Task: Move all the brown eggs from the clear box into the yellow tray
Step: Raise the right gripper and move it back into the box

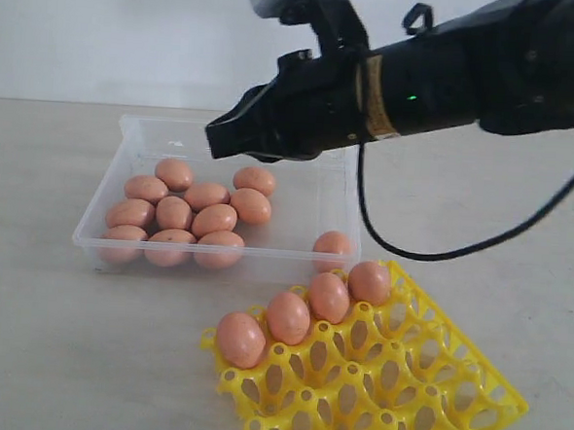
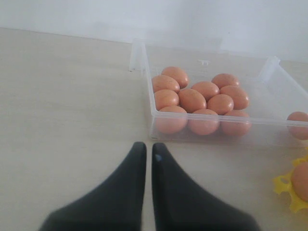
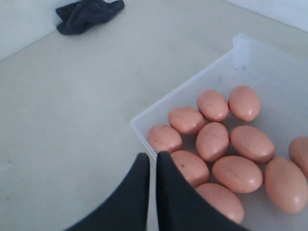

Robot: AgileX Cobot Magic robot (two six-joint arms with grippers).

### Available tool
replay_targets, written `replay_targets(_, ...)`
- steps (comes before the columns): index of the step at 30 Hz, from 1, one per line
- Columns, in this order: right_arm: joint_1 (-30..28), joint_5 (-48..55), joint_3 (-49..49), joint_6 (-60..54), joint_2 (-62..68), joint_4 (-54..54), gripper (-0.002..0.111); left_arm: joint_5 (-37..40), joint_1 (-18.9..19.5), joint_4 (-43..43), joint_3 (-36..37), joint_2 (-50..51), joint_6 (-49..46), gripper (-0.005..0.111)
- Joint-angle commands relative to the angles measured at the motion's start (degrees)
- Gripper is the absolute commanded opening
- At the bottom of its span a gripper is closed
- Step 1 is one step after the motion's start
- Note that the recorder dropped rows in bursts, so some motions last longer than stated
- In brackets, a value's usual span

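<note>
Beige table (image 1: 44, 356), 4 eggs (image 1: 289, 316) in tray (image 1: 432, 399)

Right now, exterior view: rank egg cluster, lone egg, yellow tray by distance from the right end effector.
1. Egg cluster, in clear box, below right end effector.
2. Lone egg, box's near right corner.
3. Yellow tray, front right.

Yellow tray (image 1: 443, 366) cut by lower edge; lone brown egg (image 1: 331, 247) half veiled behind clear box (image 1: 284, 261) wall.
</note>
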State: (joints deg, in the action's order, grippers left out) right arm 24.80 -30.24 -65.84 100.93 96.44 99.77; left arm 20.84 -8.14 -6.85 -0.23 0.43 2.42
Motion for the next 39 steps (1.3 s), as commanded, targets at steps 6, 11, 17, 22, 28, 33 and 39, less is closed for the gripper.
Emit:
replay_targets(6, 3.4, 7.5, -6.7, -8.0, 11.5, 0.2, 0.0, -0.5, -0.1, 0.2, 0.2, 0.2, -0.2, 0.004)
replay_targets(11, 8.8, 13.5, -6.7, -23.8, 10.2, 0.2, 0.0, -0.5, -0.1, 0.2, 0.2, 0.2, -0.2, 0.004)
replay_targets(17, 21.6, 51.5, -6.7, -52.0, 8.8, 0.2, 0.0, -0.5, -0.1, 0.2, 0.2, 0.2, -0.2, 0.004)
replay_targets(22, 25.4, 76.3, -6.7, -66.2, 9.4, -14.0, 0.0, -0.5, -0.1, 0.2, 0.2, 0.2, -0.2, 0.004)
replay_targets(28, 16.4, 85.6, -6.7, -73.3, 7.7, -45.2, 0.0, -0.5, -0.1, 0.2, 0.2, 0.2, -0.2, 0.004)
replay_targets(33, 5.8, 87.1, -7.0, -100.9, 3.1, -83.5, 0.0, -0.5, -0.1, 0.2, 0.2, 0.2, -0.2, 0.004)
replay_targets(39, -0.3, 97.9, -13.9, -115.2, 2.0, -103.9, 0.0, -0.5, -0.1, 0.2, 0.2, 0.2, -0.2, 0.004)
